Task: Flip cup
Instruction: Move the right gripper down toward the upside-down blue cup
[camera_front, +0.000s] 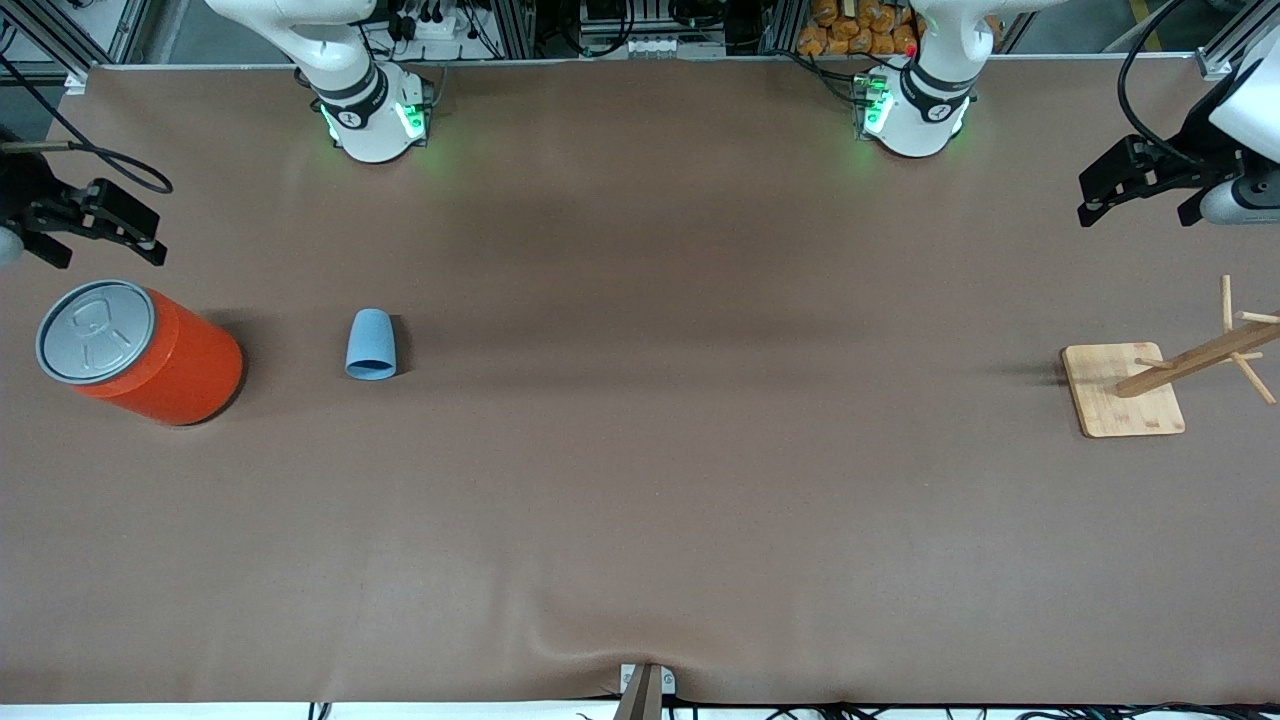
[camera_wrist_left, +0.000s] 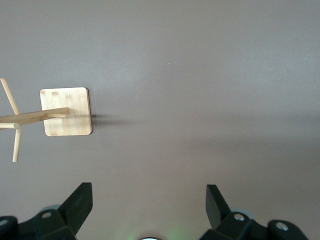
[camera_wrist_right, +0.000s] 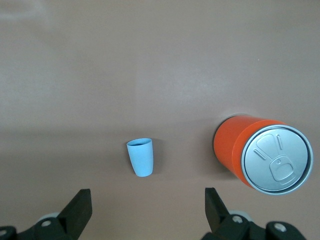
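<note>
**Obs 1:** Front view notes. Cup (camera_front: 371, 344) sits on the brown table (camera_front: 640, 480) toward the right arm's end, just beside the orange can (camera_front: 140, 352) but apart from it, a strip of bare mat between them. Is it upright?

**Obs 2:** Hard to be sure. In the front view the wide end faces the front camera and the narrow end points toward the robot bases. The right wrist view shows the cup (camera_wrist_right: 140, 156) with what looks like its open rim at one end. I judge it lying on its side or tipped, long axis running from bases to front camera.

**Obs 1:** Nearer arm?

**Obs 2:** Right, plainly. Right gripper (camera_front: 95, 232) hangs over the table edge at its own end, above the can, fingers spread wide, nothing held. From it the cup lies toward the table's middle, with the can closer to it than the cup is.

**Obs 1:** Left?

**Obs 2:** Left gripper (camera_front: 1145, 190) waits over its own end, above the wooden rack (camera_front: 1125, 392), fingers wide apart, empty, well apart from the cup.

**Obs 1:** So the reach must pass the can, jaws set across the cup's body.
</note>
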